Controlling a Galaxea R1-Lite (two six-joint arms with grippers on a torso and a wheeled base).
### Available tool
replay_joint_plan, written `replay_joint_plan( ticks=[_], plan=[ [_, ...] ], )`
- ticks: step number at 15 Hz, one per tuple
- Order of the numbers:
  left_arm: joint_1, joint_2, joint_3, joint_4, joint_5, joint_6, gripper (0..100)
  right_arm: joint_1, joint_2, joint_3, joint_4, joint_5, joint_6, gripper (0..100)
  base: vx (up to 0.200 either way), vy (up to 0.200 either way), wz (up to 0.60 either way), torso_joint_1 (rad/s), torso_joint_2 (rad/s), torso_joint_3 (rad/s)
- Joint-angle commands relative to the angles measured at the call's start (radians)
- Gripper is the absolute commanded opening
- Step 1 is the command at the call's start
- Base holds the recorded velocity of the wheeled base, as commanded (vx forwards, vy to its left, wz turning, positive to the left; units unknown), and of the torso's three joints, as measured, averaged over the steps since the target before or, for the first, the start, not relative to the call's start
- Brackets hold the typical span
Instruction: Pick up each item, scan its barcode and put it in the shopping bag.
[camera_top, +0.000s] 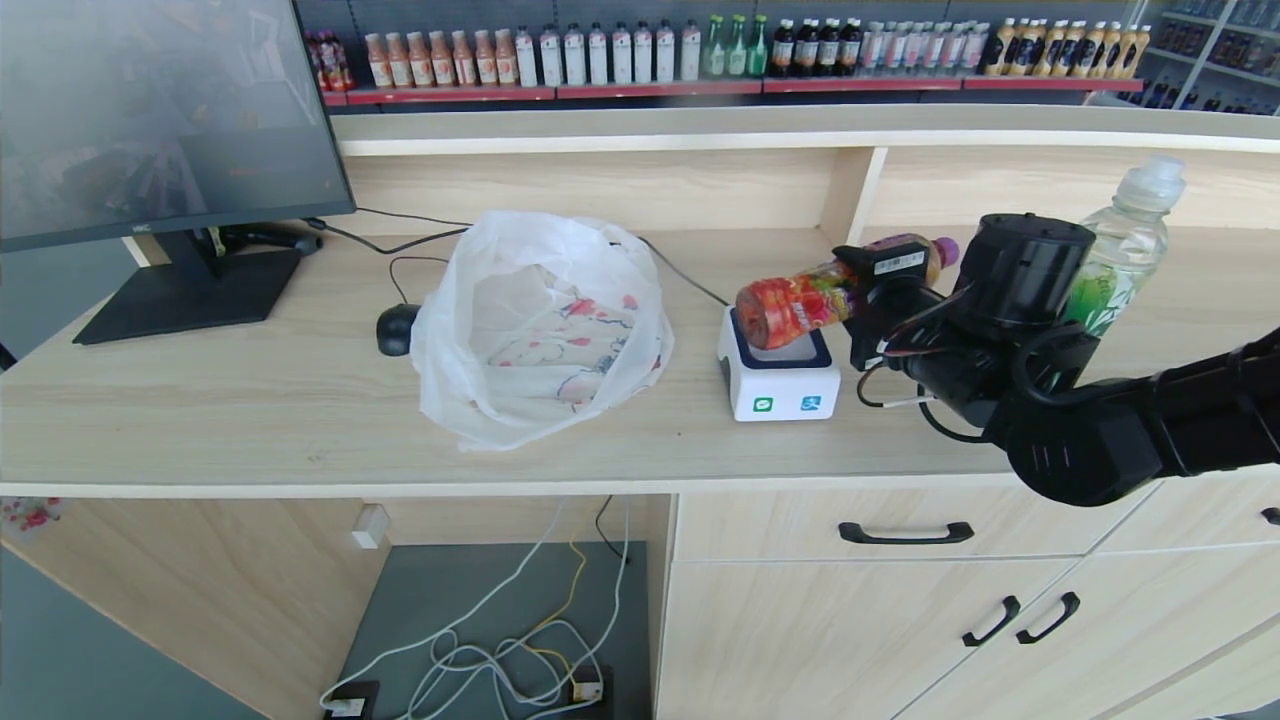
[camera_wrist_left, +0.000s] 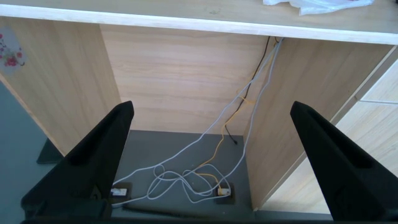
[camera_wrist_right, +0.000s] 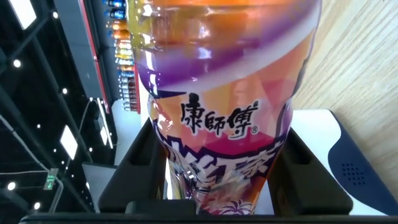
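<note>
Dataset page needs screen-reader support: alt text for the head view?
The right gripper holds a juice bottle on its side over the white scanner on a wooden counter. An open white shopping bag sits to the scanner's left; a green-labelled bottle stands beyond the arm.

Head high; R-wrist cam tight on bottle (camera_wrist_right: 230, 93)
</note>
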Motion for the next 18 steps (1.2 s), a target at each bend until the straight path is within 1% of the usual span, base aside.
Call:
replay_joint_plan(
  ticks=[1,13,16,18],
  plan=[
    [0.0,0.0,0.0,0.0,-0.001,0.0,100,0.0,0.006,0.001,0.0,0.0,0.0,0,0.0,0.0,0.0,0.0,0.0,0.0],
    [0.0,0.0,0.0,0.0,0.0,0.0,100,0.0,0.014,0.001,-0.003,0.0,0.001,0,0.0,0.0,0.0,0.0,0.0,0.0],
    [0.0,0.0,0.0,0.0,-0.001,0.0,100,0.001,-0.009,-0.016,-0.003,0.003,-0.005,0,0.0,0.0,0.0,0.0,0.0,0.0],
    [0.0,0.0,0.0,0.0,0.0,0.0,100,0.009,-0.031,-0.05,-0.003,0.011,-0.017,0,0.0,0.0,0.0,0.0,0.0,0.0]
  ],
)
